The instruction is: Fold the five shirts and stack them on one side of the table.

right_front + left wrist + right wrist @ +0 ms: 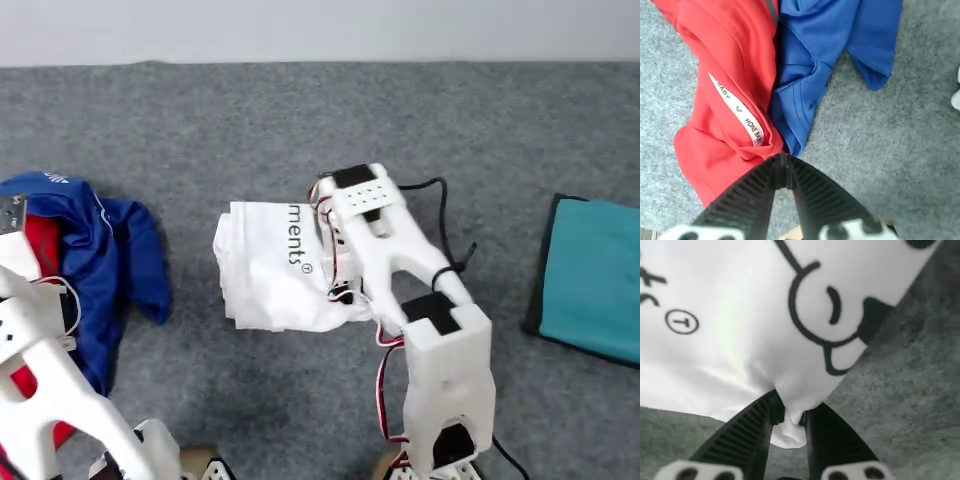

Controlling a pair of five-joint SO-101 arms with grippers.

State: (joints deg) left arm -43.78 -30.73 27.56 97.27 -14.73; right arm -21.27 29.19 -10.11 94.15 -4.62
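Right claw (789,416): fingers clamped on a small pucker of the white shirt (740,315), right at its edge. The rest of the shirt spreads away ahead of the tips, partly folded and bunched, lying on the grey table (300,120).

Left claw (785,165): fingers together. Tips meet in the air above where the red shirt (725,65) and the blue shirt (820,45) touch; cannot tell whether any cloth is nipped. Both shirts lie crumpled ahead of the tips.

Well off to the right claw's far side: a teal shirt (595,280), flat and folded, at the table edge.

Risks:
- The right grip holds little cloth, so a pull could slip it free.
- Dragging may open the layers already folded.
- The left claw could lift red and blue together, since the hems overlap there.
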